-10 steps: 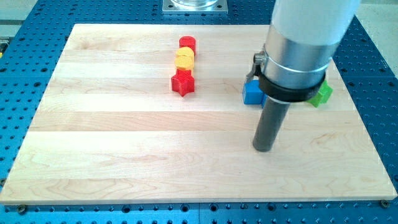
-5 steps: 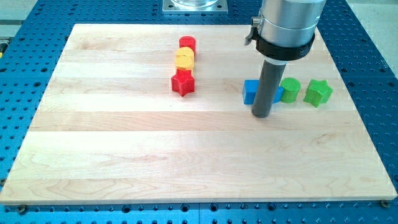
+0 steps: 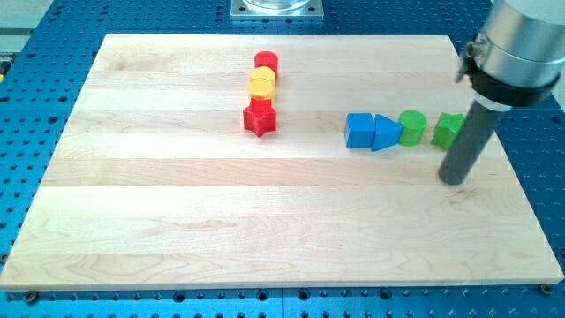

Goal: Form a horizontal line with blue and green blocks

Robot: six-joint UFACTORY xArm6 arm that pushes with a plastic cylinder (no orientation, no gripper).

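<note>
Four blocks in row: blue square [image 3: 358, 130], blue triangle [image 3: 385, 132], green cylinder [image 3: 411, 127], green block [image 3: 448, 131] | my tip [image 3: 453, 179] below-right.

Eight blocks sit on the wooden board [image 3: 177, 221]. Two are blue, a blue cube [image 3: 358, 130] and a blue triangular block [image 3: 386, 132]; two are green, a green cylinder [image 3: 411, 126] and a green block [image 3: 447, 131] partly hidden behind the single dark rod. Two more are red, a red cylinder [image 3: 266, 62] and a red star [image 3: 259, 117], and two are yellow blocks [image 3: 261, 84].
</note>
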